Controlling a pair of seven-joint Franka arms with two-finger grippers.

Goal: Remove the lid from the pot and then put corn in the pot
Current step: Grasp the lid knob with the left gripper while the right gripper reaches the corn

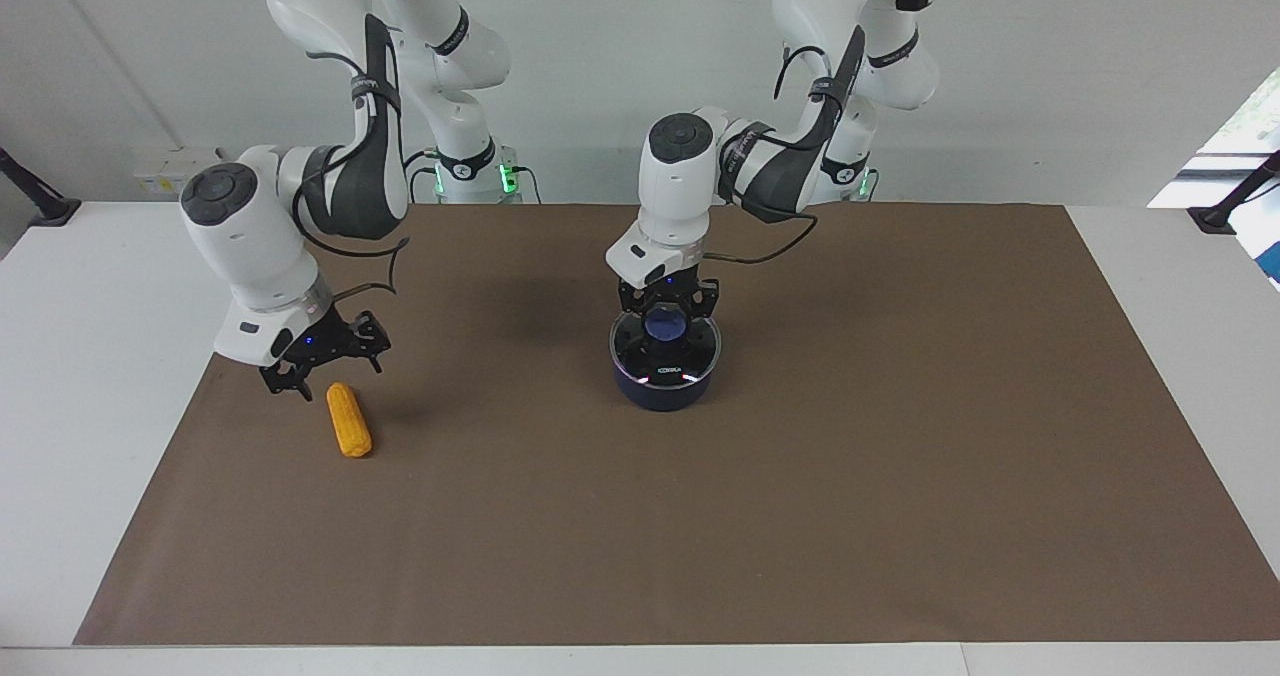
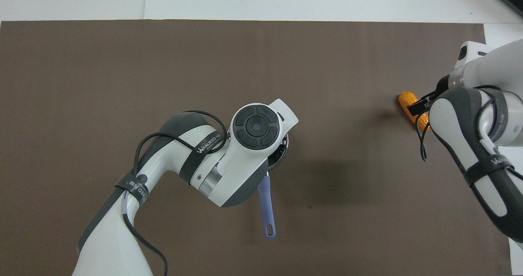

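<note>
The navy pot (image 1: pixel 664 381) stands mid-table with the glass lid (image 1: pixel 690 351) on it. Its blue knob (image 1: pixel 665 325) shows between the parts of my left gripper (image 1: pixel 666 318), which is down at the knob. In the overhead view my left wrist hides the gripper and most of the pot (image 2: pixel 282 153). Only the long blue handle (image 2: pixel 266 210) shows, pointing toward the robots. The corn (image 1: pixel 349 419) lies on the mat toward the right arm's end and also shows in the overhead view (image 2: pixel 408 99). My right gripper (image 1: pixel 322 371) is open, well above the mat at the corn's end nearer the robots.
A brown mat (image 1: pixel 800 516) covers most of the white table (image 1: pixel 80 356). Nothing else lies on the mat.
</note>
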